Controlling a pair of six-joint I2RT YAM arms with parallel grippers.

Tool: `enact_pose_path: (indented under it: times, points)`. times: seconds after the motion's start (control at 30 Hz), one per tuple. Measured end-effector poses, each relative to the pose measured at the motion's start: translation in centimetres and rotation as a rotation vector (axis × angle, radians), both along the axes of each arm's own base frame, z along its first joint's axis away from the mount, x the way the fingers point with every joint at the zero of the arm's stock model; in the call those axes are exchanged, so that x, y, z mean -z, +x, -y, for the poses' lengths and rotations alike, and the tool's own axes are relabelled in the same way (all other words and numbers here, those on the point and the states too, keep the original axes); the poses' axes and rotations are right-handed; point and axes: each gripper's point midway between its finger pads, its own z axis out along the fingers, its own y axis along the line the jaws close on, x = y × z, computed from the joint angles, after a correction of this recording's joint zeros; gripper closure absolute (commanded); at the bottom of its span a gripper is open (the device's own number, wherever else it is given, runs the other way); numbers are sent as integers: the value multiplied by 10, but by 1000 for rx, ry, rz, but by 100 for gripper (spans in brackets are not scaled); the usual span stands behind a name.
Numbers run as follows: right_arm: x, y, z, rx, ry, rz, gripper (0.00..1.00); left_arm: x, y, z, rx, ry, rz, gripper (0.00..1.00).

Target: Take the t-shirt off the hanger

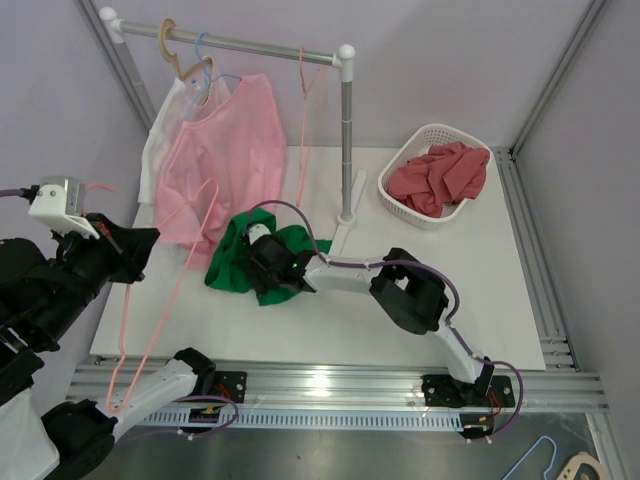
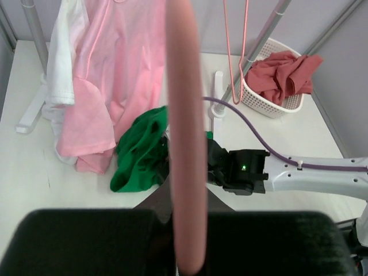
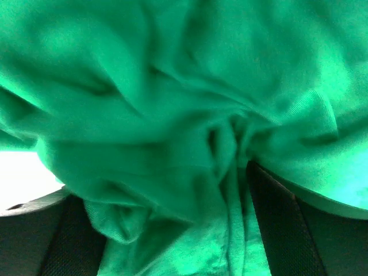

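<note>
Green t-shirt point(image 1: 225, 268) lies crumpled on the table point(image 1: 480, 300), off the pink hanger point(image 1: 165, 300), with the right gripper point(image 1: 265, 265) buried in it. From the left wrist, the left gripper point(image 2: 187, 236) clamps that hanger. At the right wrist, green cloth bunches between the fingers point(image 3: 273, 224); whether they pinch it is unclear.

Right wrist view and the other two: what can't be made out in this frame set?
- Right end effector: right wrist view, green t-shirt fills the frame and buries the fingertips; open or shut unclear.
- Pink hanger: left wrist view, blurred close-up, cut off by the top edge; left end effector grip on it not visible.
- White garment: top view, mostly behind the pink shirt.
</note>
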Motion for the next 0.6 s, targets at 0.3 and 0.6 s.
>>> enact_pose_path:
  times: [0.3,0.6]
  points:
    - [3,-18,56,91,-40,-8,100,4,6,7,28,32,-16,99]
    - [-174,-121,122,1,118,-4,100,-9,100,50,1,74,31,99]
